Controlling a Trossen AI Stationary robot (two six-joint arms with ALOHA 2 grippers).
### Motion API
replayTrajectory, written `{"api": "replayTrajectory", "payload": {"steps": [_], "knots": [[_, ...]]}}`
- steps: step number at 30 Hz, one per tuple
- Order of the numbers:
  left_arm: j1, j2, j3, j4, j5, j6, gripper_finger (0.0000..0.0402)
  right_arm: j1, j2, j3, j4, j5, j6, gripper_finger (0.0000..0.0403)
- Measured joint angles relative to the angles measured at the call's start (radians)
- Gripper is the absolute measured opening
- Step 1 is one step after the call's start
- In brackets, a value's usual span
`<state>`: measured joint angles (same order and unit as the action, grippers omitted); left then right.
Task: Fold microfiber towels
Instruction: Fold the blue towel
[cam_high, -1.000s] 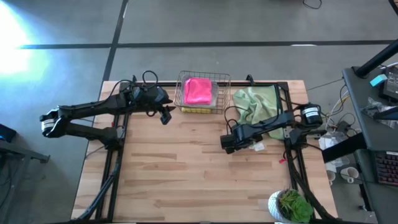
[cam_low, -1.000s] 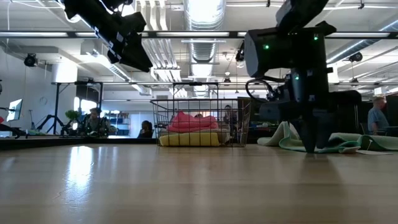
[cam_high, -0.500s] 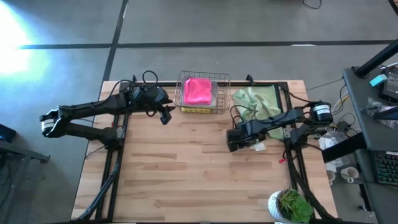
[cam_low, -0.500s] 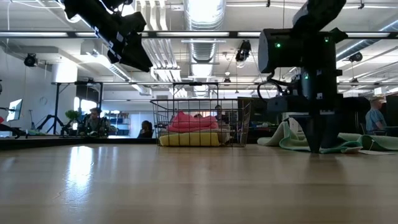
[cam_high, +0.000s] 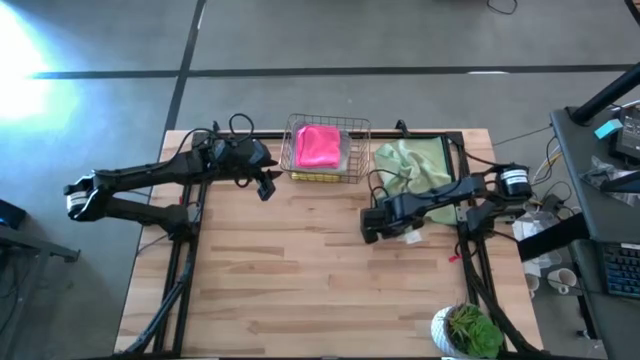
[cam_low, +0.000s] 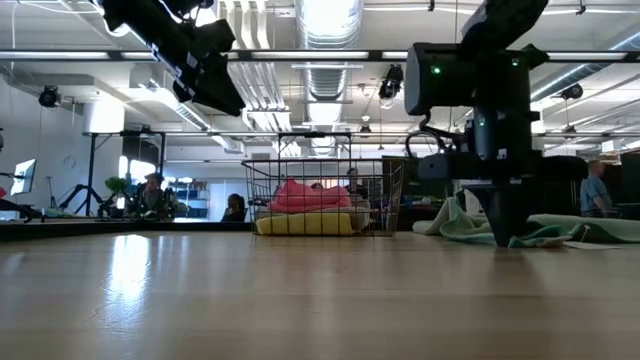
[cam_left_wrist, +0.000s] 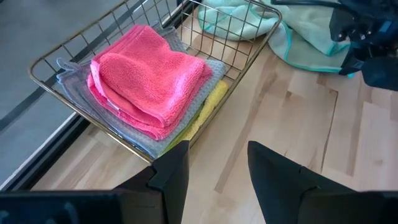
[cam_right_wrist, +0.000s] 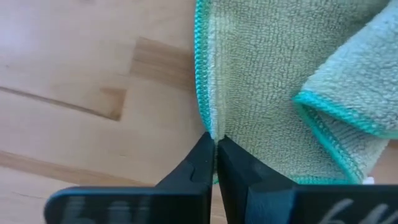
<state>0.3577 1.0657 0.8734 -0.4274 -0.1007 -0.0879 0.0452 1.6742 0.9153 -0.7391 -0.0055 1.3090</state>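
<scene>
Towel edge pinched, pink one on top in the basket

Right gripper (cam_right_wrist: 214, 149) sits lowest and nearest, down at the wooden table (cam_high: 300, 280), fingers squeezed together on the teal-stitched edge of the pale sage green towel (cam_high: 415, 165). That towel is a rumpled fuzzy heap with one corner flopped over on itself, lying just right of the copper wire basket (cam_high: 325, 150); it stretches roughly from the gripper back toward the table's far edge. Inside the basket the hot pink towel (cam_left_wrist: 149, 78) is folded into a chunky square, stacked on the light grey towel (cam_left_wrist: 134, 134), with the yellow towel (cam_left_wrist: 205, 109) peeking out underneath. Left gripper (cam_left_wrist: 214, 165) hangs in the air just left of the basket, fingers apart and holding nothing.
</scene>
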Motion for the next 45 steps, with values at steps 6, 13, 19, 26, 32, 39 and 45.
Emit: {"api": "replayTrajectory", "payload": {"steps": [6,13,19,26,32,39,45], "knots": [[0.000,0.000,-0.017,-0.002,0.103,0.138,0.0148,0.081,0.004,0.144,0.022,-0.034,0.000,0.0008],[-0.001,0.013,-0.021,0.000,0.217,0.148,0.0148,0.208,0.010,0.294,0.019,-0.033,0.017,0.0008],[-0.011,0.061,-0.030,0.001,0.347,0.146,0.0148,0.312,0.047,0.380,0.014,-0.031,0.060,0.0008],[-0.083,0.184,-0.033,0.008,0.369,0.147,0.0148,0.438,0.086,0.465,0.023,-0.026,0.060,0.0008],[-0.147,0.277,-0.032,0.094,0.369,0.148,0.0148,0.519,0.128,0.506,0.021,-0.022,0.118,0.0008],[-0.186,0.362,-0.030,0.232,0.369,0.147,0.0148,0.589,0.157,0.520,0.056,-0.031,0.123,0.0008],[-0.187,0.359,-0.025,0.227,0.365,0.147,0.0148,0.597,0.157,0.520,0.067,-0.021,0.137,0.0013]]}}
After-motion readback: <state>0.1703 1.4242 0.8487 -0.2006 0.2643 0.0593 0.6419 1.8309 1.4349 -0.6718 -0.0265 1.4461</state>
